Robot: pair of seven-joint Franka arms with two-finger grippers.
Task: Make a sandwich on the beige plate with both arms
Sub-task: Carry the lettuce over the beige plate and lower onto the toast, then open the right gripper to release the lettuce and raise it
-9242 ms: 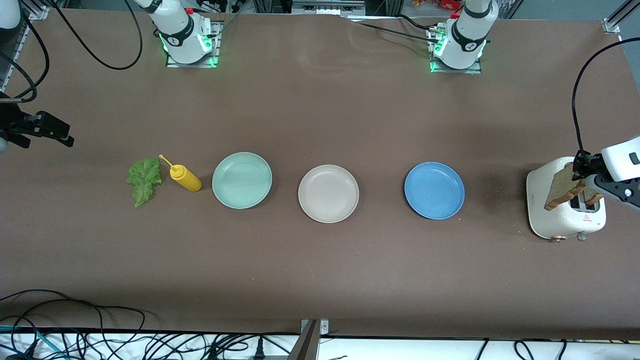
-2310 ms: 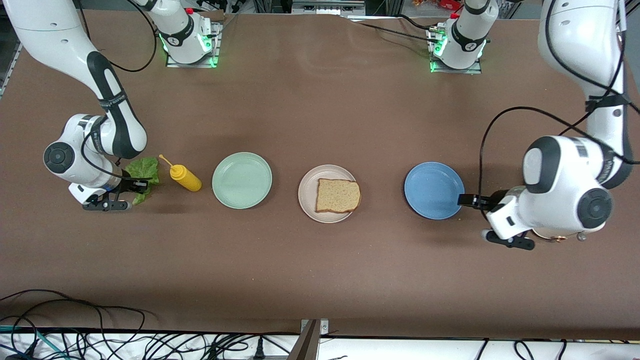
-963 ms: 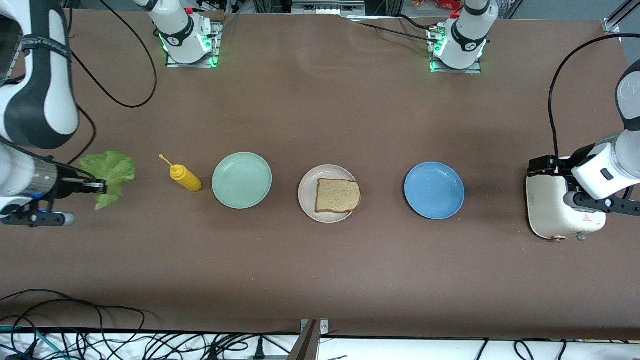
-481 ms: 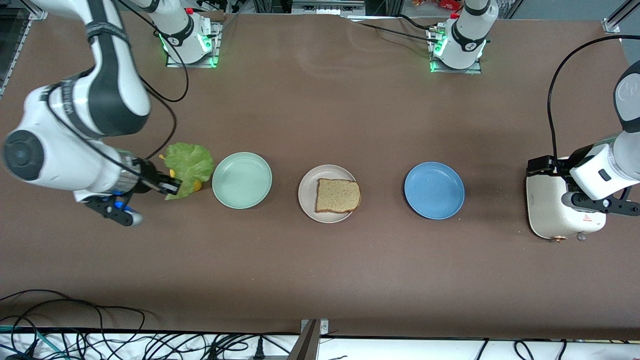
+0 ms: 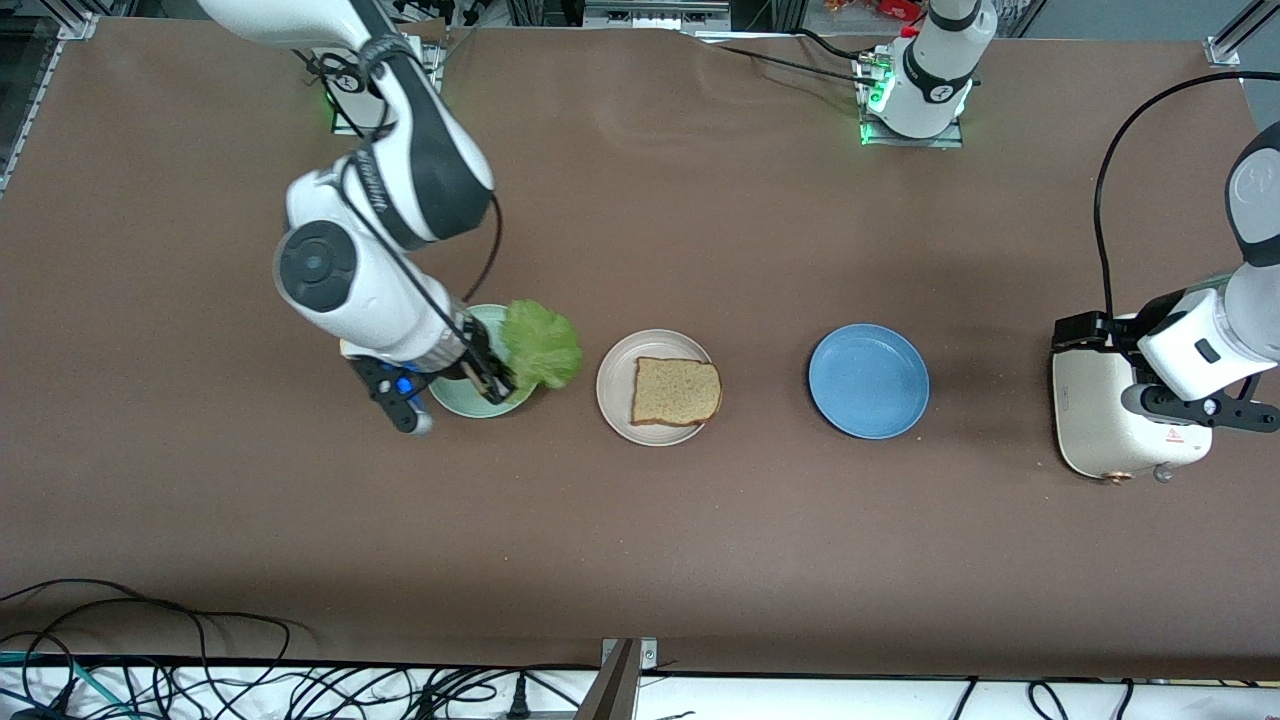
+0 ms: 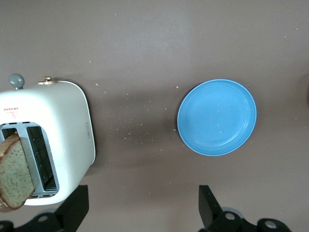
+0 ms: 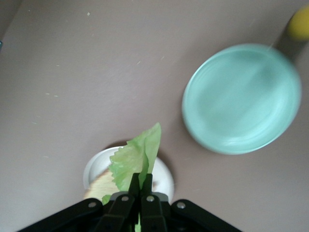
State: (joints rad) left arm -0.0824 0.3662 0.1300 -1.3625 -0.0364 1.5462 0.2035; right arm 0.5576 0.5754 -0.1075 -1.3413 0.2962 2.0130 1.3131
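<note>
The right end effector (image 5: 497, 383), pinching the lettuce leaf (image 5: 541, 346), has swung from beside the mustard bottle to over the mint green plate (image 5: 452, 397), the leaf apparently hanging between that plate and the beige plate (image 5: 613, 392).

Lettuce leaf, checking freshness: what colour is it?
Light green lettuce leaf, clearest in the front view.

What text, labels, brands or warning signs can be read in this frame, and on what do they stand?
Nothing can be read word for word.
Toaster: a red warning triangle with small red print beside it, too small to read; the left wrist view shows the same red print, also unreadable.
Toaster end wall: a small oval badge, unreadable.
Right arm's black sleeve: white lettering, too blurred to read.
Plates, bread, lettuce: no markings.
</note>
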